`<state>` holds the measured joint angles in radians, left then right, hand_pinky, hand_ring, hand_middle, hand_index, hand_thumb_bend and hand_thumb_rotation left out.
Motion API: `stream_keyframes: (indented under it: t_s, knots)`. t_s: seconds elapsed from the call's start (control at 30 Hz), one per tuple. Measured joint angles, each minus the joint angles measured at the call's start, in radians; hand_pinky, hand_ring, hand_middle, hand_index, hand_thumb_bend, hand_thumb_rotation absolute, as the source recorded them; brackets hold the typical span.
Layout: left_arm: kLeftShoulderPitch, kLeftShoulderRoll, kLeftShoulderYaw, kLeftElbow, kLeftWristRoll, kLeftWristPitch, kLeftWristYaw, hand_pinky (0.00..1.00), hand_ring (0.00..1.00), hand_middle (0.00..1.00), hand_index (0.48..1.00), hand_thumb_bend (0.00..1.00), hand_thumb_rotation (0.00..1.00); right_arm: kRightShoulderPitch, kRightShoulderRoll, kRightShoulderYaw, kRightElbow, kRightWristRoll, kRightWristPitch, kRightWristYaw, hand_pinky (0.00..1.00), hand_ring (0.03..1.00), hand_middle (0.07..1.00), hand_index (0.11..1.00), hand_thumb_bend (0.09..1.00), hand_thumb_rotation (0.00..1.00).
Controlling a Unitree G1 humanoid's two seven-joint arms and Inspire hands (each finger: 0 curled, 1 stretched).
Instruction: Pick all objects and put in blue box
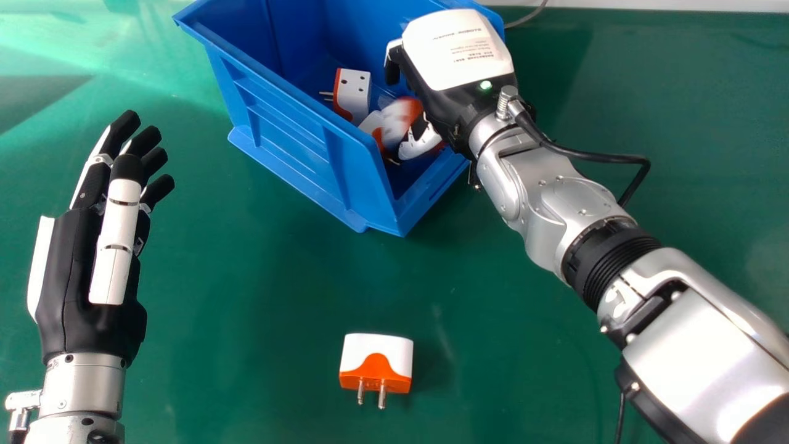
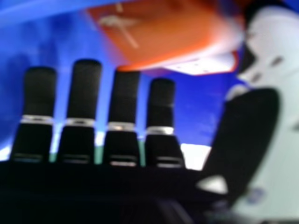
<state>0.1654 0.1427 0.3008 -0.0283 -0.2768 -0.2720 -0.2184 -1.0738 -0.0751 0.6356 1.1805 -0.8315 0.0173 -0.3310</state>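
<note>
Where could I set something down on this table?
Bare table lies between the blue box and the loose plug, and between that plug and the left hand. Crowded: the box's near end, with plugs beside the right hand.

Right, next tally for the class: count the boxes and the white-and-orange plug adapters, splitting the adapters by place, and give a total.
Blue box: 1
Plug adapter on the green table: 1
Plug adapters in the box: 3 visible, one blurred by the right hand
Total: 5 visible; the hand may hide more.
</note>
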Motion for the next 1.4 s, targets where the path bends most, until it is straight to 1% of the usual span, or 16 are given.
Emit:
stream_keyframes:
  t_s: [0.07,0.1,0.2,0.27,0.3,0.43,0.67,0.73,0.87,0.97,1.07,1.17,1.2,1.23,1.3,1.4]
  knots:
    - [0.0,0.0,0.0,0.0,0.001,0.0,0.0,0.89,0.9,0.9,0.892,0.49,0.78,0.002,0.001,0.006,0.0,-0.002,0.009,0.003,0.53,0.629,0.7,0.717,0.686,0.31]
    - [0.0,0.0,0.0,0.0,0.001,0.0,0.0,0.89,0.9,0.9,0.892,0.49,0.78,0.004,0.001,0.007,0.0,-0.002,0.015,0.006,0.53,0.629,0.7,0.717,0.686,0.31]
    - [0.0,0.0,0.0,0.0,0.001,0.0,0.0,0.89,0.9,0.9,0.89,0.49,0.79,0.008,0.002,0.011,0.0,-0.003,0.021,0.021,0.62,0.747,0.811,0.813,0.709,0.41]
    - [0.0,0.0,0.0,0.0,0.001,0.0,0.001,0.88,0.9,0.9,0.889,0.49,0.79,0.009,0.002,0.011,0.0,-0.003,0.023,0.024,0.67,0.806,0.866,0.858,0.718,0.46]
    - [0.0,0.0,0.0,0.0,0.001,0.0,0.001,0.88,0.9,0.9,0.889,0.49,0.79,0.009,0.002,0.011,0.0,-0.003,0.024,0.025,0.67,0.806,0.866,0.858,0.718,0.46]
    - [-0.001,0.0,0.0,0.0,0.001,0.0,0.002,0.88,0.9,0.89,0.887,0.49,0.78,0.009,0.003,0.012,0.0,-0.003,0.031,0.027,0.73,0.869,0.927,0.908,0.726,0.52]
    - [-0.002,0.0,0.0,0.0,0.001,0.0,0.002,0.88,0.9,0.89,0.886,0.49,0.79,0.009,0.0,0.012,-0.011,-0.003,0.038,0.034,0.75,0.895,0.95,0.924,0.714,0.52]
    - [-0.003,0.0,0.0,0.0,0.002,0.0,0.002,0.88,0.89,0.89,0.882,0.49,0.79,0.009,-0.005,0.013,-0.022,-0.004,0.038,0.034,0.75,0.895,0.95,0.923,0.682,0.5]
    - [-0.003,0.0,0.0,0.0,0.001,-0.001,0.002,0.88,0.89,0.89,0.883,0.49,0.79,0.014,-0.021,0.025,-0.066,-0.008,0.038,0.033,0.74,0.89,0.944,0.918,0.652,0.46]
    - [-0.003,0.0,0.0,0.0,0.001,0.0,0.002,0.88,0.9,0.9,0.891,0.49,0.79,0.025,-0.041,0.028,-0.109,-0.009,0.038,0.034,0.74,0.887,0.937,0.915,0.587,0.4]
    - [-0.002,0.0,0.0,0.0,0.002,0.0,0.002,0.88,0.9,0.9,0.893,0.49,0.79,0.041,-0.075,0.036,-0.169,-0.034,0.038,0.033,0.74,0.885,0.934,0.913,0.567,0.38]
    - [-0.003,0.0,-0.001,0.0,0.001,0.0,0.001,0.88,0.9,0.9,0.904,0.49,0.79,0.07,-0.11,0.036,-0.248,-0.048,0.042,0.034,0.74,0.878,0.921,0.905,0.507,0.29]
    - [-0.004,0.0,-0.001,0.0,0.001,0.0,0.001,0.88,0.9,0.9,0.904,0.49,0.79,0.081,-0.121,0.034,-0.28,-0.049,0.046,0.036,0.74,0.878,0.921,0.905,0.507,0.29]
    - [-0.004,0.0,-0.001,0.0,0.001,0.0,0.002,0.87,0.9,0.91,0.906,0.49,0.79,0.094,-0.134,0.031,-0.319,-0.05,0.051,0.039,0.74,0.874,0.916,0.899,0.486,0.26]
    - [-0.007,0.0,-0.003,0.0,0.003,0.001,0.002,0.87,0.9,0.91,0.906,0.49,0.79,0.125,-0.166,0.021,-0.405,-0.051,0.061,0.044,0.74,0.874,0.916,0.899,0.486,0.26]
    - [-0.01,0.0,-0.003,0.0,0.003,0.002,0.003,0.87,0.91,0.91,0.916,0.49,0.79,0.18,-0.221,-0.006,-0.556,-0.063,0.07,0.061,0.74,0.863,0.908,0.887,0.411,0.13]
